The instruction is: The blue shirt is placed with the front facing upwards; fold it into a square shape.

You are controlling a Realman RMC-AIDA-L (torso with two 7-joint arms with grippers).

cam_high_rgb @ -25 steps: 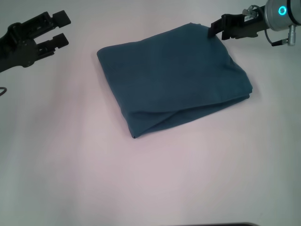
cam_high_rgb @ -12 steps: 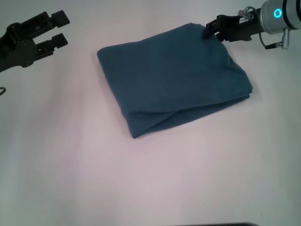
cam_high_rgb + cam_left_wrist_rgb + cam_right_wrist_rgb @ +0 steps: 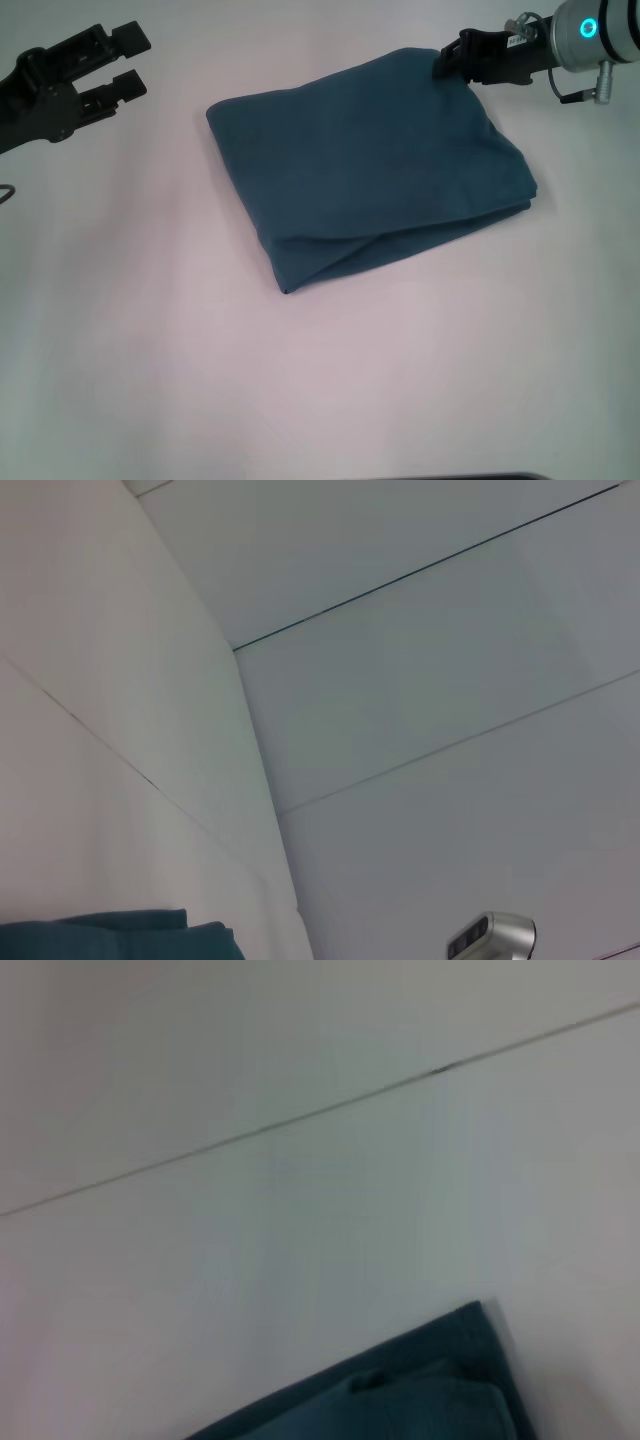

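Left gripper (image 3: 128, 62): far left corner of the table (image 3: 150, 330), raised, fingers apart, holding nothing; well apart from the shirt.

Blue shirt (image 3: 370, 160): folded into a rough square, lying flat at table centre toward the far side; layered edges show along its near side. One corner appears in the left wrist view (image 3: 120, 935), another in the right wrist view (image 3: 420, 1390).

Right gripper (image 3: 446, 63): at the shirt's far right corner, tips touching the cloth; whether they are parted or pinched cannot be told.
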